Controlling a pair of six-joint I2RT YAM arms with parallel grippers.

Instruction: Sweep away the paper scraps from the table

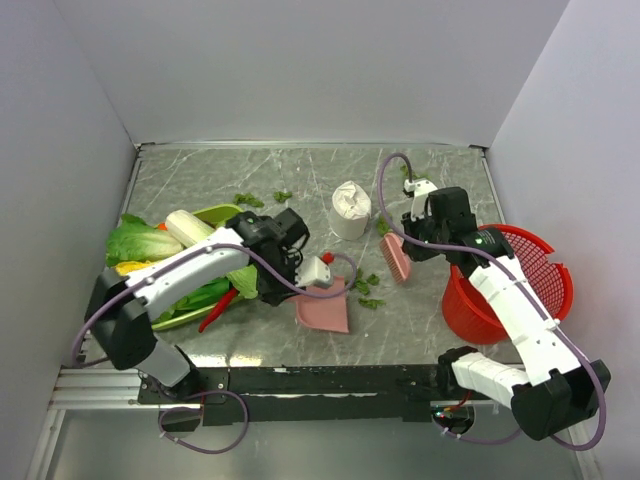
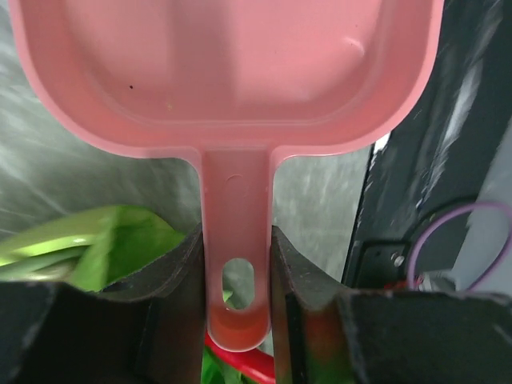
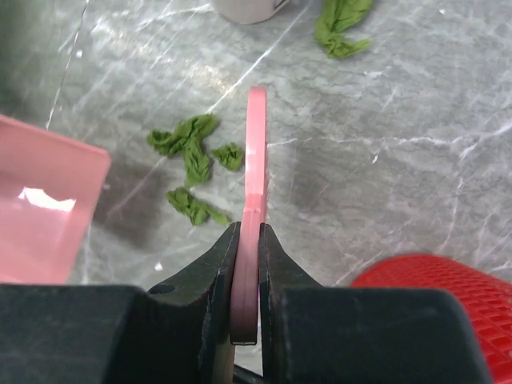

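Note:
My left gripper (image 1: pixel 316 272) is shut on the handle of the pink dustpan (image 1: pixel 323 308); in the left wrist view the handle (image 2: pixel 237 240) sits between both fingers of the gripper (image 2: pixel 237 272). The pan is held above the table (image 1: pixel 200 175) near its front edge. My right gripper (image 1: pixel 415 235) is shut on a pink brush (image 1: pixel 396 257), seen edge-on in the right wrist view (image 3: pixel 256 152). Green paper scraps (image 1: pixel 366 288) lie between pan and brush, left of the brush (image 3: pixel 192 148). More scraps lie at the back (image 1: pixel 248 200), near the white lump (image 1: pixel 382 228) and at the top of the right wrist view (image 3: pixel 342 24).
A white crumpled lump (image 1: pixel 350 210) stands mid-table. A red basket (image 1: pixel 510 285) sits at the right edge, under my right arm. A green tray (image 1: pixel 215 213) with lettuce (image 1: pixel 140 240), other vegetables and a red chili (image 1: pixel 220 308) fills the left side.

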